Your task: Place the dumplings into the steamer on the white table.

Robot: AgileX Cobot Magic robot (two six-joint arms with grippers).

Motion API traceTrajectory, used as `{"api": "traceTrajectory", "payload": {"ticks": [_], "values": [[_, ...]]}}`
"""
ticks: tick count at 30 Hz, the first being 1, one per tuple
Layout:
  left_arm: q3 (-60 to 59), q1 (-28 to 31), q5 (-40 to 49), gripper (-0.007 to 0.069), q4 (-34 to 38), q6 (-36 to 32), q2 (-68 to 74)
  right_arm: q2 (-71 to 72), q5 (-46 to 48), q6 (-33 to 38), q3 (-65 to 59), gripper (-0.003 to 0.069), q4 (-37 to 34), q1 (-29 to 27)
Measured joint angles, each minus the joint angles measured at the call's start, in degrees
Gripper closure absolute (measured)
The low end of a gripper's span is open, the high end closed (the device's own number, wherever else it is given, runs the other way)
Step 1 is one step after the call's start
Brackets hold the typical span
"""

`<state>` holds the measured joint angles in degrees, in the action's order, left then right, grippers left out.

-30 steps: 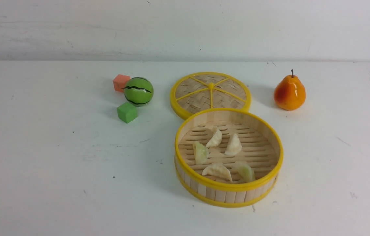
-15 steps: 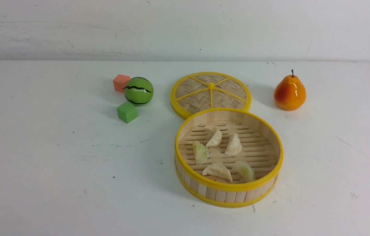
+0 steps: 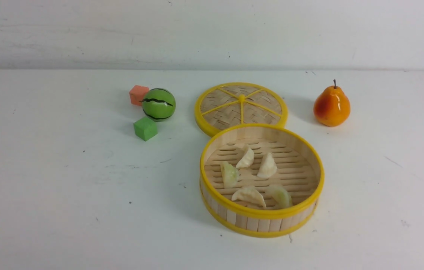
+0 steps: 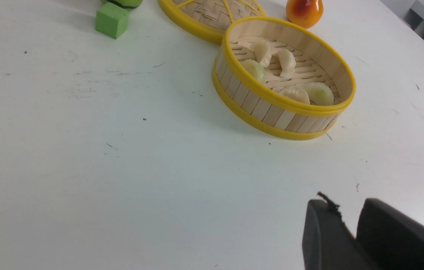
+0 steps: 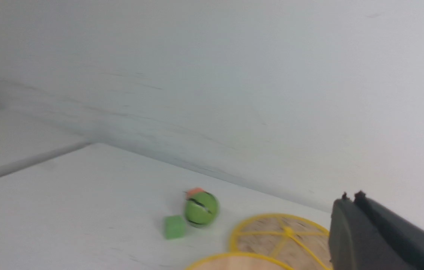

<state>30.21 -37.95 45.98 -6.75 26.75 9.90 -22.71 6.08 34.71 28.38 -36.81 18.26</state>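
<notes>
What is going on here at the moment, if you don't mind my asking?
Nothing is being handled right now. All five dumplings lie inside the steamer on the table, with its lid flat behind it. Both arms are out of the front view. The right gripper is shut and empty, up off the table. The left gripper holds nothing; it sits off to the side of the steamer.

White table: steamer, lid, pear, watermelon ball, two cubes.
</notes>
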Motion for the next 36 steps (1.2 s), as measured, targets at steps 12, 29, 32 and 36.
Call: {"api": "traceTrajectory", "payload": {"ticks": [12, 29, 32, 36], "values": [[0.0, 0.0, 0.02, 0.0474, 0.0, 0.0, 0.0, 18.52, 6.55, -43.04, -27.0, 0.068, 38.47, -21.76], [0.0, 0.0, 0.07, 0.0456, 0.0, 0.0, 0.0, 23.25, 15.64, -45.53, -29.44, 0.068, 40.19, -19.23], [0.0, 0.0, 0.07, 0.0452, 0.0, 0.0, 0.0, 23.25, 15.64, -45.53, -29.44, 0.068, 40.07, -18.8], [0.0, 0.0, 0.07, 0.0449, 0.0, 0.0, 0.0, 23.25, 15.64, -45.53, -29.44, 0.0678, 39.83, -18.8]]}}
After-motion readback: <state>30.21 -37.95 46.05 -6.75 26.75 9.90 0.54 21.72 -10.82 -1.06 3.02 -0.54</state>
